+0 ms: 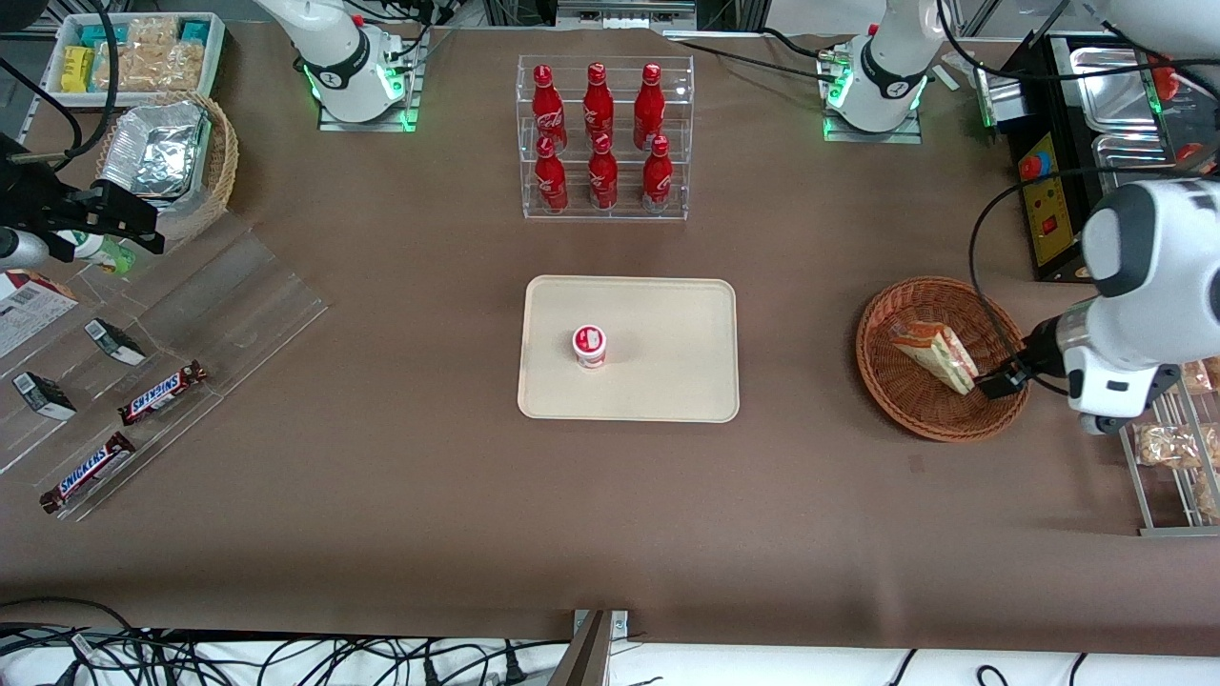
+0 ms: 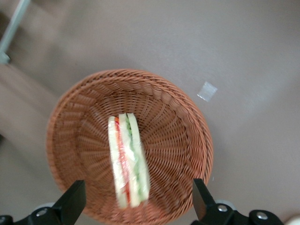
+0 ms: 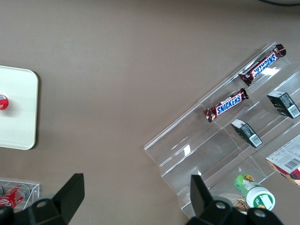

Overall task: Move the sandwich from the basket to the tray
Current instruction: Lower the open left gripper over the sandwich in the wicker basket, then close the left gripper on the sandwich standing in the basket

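Note:
The sandwich (image 1: 937, 354), a wrapped white-bread wedge with red and green filling, lies in the reddish-brown wicker basket (image 1: 896, 391) toward the working arm's end of the table. In the left wrist view the sandwich (image 2: 127, 159) lies on its side on the weave of the basket (image 2: 178, 136). My gripper (image 1: 1001, 381) hovers over the basket's rim on the working arm's side. It is open (image 2: 136, 206), its fingers standing wide on either side of the sandwich's end without touching it. The beige tray (image 1: 667, 324) lies at mid-table.
A small red-and-white cup (image 1: 589, 345) stands on the tray. A clear rack of red bottles (image 1: 602, 133) stands farther from the front camera than the tray. Snack bags on a wire rack (image 1: 1177, 448) lie beside the working arm. Clear shelves with candy bars (image 1: 162, 393) are toward the parked arm's end.

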Available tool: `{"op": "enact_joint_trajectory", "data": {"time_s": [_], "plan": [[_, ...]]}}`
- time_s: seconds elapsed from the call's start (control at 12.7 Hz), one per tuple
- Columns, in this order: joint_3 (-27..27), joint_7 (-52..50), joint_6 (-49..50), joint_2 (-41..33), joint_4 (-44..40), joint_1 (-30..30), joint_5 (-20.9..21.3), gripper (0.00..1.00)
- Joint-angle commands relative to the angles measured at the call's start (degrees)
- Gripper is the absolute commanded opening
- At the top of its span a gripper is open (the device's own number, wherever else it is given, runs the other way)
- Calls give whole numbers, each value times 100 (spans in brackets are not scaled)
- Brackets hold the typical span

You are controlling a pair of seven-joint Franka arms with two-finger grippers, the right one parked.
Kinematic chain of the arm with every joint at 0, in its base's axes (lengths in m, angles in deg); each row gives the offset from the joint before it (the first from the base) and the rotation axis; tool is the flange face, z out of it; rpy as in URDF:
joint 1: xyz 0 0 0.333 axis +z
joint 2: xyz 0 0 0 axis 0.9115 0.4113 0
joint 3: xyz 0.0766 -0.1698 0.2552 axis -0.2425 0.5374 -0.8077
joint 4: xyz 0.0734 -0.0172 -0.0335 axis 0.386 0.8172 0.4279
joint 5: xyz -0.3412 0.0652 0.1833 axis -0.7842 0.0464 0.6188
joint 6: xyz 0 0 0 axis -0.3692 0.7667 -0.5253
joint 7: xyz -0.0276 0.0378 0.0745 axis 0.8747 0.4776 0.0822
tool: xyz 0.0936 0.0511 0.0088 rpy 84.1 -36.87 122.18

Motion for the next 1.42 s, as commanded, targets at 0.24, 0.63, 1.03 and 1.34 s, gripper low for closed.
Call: {"op": "enact_joint_trajectory", "data": {"time_s": [0.24,0.63,1.03,1.34], "plan": [[20,-976,-1654,-681,1942,0,59,100],[133,-2442,-2148,-743,2533,-96,988,100],[336,-2981,-2175,-656,2569,-123,1200,100],[353,-3464,-2175,-506,2560,-131,1789,100]]}}
